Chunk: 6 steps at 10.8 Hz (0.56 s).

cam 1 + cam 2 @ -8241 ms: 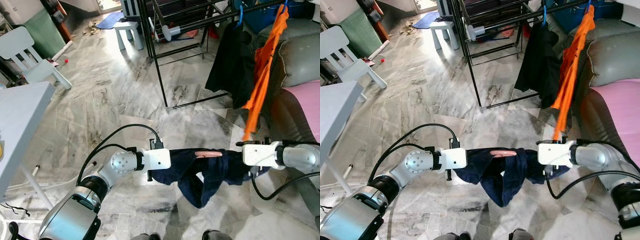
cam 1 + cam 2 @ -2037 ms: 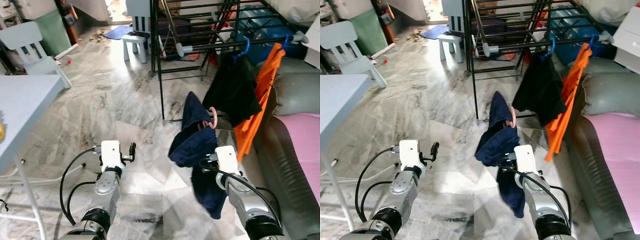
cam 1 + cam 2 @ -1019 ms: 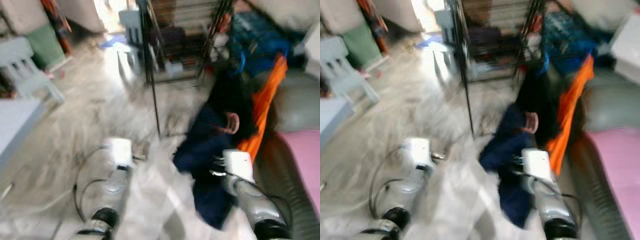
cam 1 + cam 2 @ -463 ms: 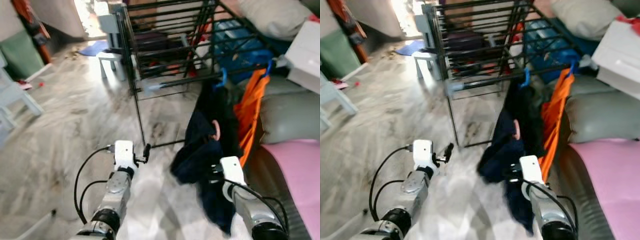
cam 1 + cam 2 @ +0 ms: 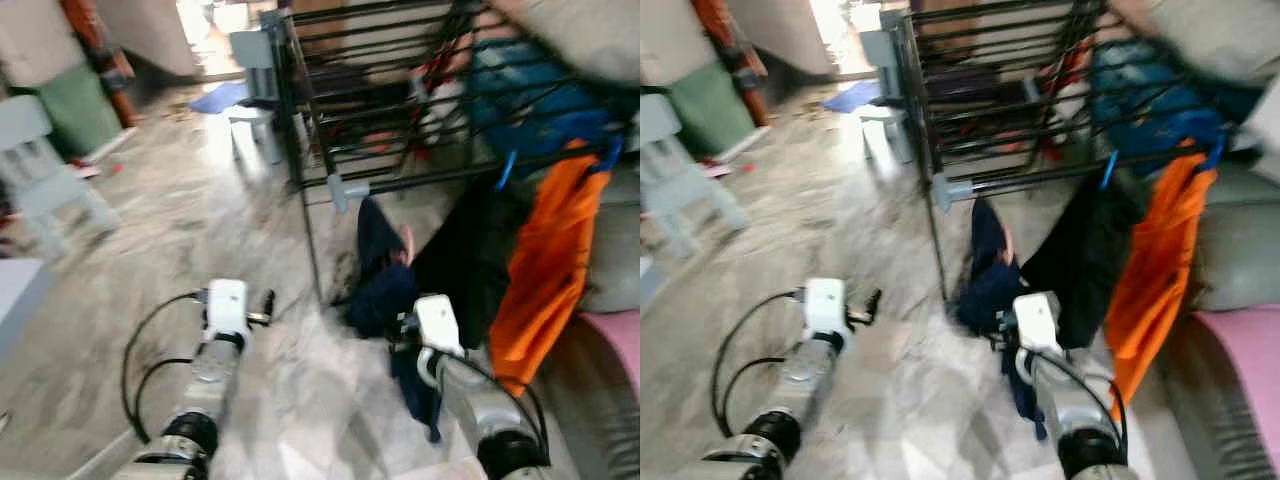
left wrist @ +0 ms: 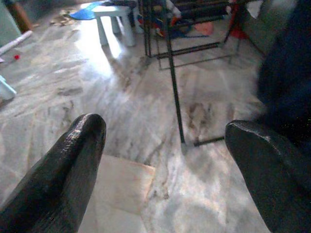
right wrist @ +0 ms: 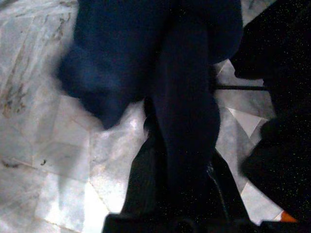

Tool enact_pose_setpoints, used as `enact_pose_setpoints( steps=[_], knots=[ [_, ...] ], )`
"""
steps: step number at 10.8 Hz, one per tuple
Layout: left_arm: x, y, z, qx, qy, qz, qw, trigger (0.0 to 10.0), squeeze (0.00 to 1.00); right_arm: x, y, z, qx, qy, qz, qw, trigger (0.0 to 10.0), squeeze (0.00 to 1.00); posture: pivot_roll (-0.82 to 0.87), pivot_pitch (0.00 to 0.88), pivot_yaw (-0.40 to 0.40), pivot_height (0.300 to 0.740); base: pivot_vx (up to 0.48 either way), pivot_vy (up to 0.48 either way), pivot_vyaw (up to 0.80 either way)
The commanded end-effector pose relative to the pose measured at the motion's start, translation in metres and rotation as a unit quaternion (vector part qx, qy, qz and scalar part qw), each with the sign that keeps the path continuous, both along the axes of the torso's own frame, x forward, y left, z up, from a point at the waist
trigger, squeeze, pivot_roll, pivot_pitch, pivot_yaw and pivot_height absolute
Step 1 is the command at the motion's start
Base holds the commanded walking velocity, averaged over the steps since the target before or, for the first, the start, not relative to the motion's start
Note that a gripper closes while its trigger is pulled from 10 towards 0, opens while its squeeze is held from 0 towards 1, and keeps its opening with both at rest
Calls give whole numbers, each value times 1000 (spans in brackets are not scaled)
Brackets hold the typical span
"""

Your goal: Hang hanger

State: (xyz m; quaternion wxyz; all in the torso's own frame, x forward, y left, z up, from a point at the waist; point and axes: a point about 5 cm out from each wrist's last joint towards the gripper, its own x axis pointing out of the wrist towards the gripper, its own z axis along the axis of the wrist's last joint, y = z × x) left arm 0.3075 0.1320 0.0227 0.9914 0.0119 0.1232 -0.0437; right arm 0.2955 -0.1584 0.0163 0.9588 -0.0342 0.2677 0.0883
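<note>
the pink hanger (image 5: 406, 243), draped in a soft, floppy navy garment (image 5: 383, 290), is held up by the clamped right gripper (image 7: 180, 160) just below the rack rail (image 5: 430, 180); the stiff hook is best kept uppermost. the left gripper (image 6: 165, 160) is spread wide, empty

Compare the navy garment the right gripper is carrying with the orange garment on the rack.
The navy garment is dark blue; the orange garment is bright orange. The navy one is held up by the right gripper, bunched around a pink hanger; the orange one hangs long from the drying rack on a blue hook. Both are clothes on hangers.
</note>
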Motion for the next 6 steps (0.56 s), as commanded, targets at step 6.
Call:
enact_pose_setpoints(
  steps=[6],
  knots=[
    [-19,12,-21,18,41,3,999,10000,0,45,-5,41,8,-50,-11,999,10000,0,-101,0,98,740,0,0,0]
  ],
)
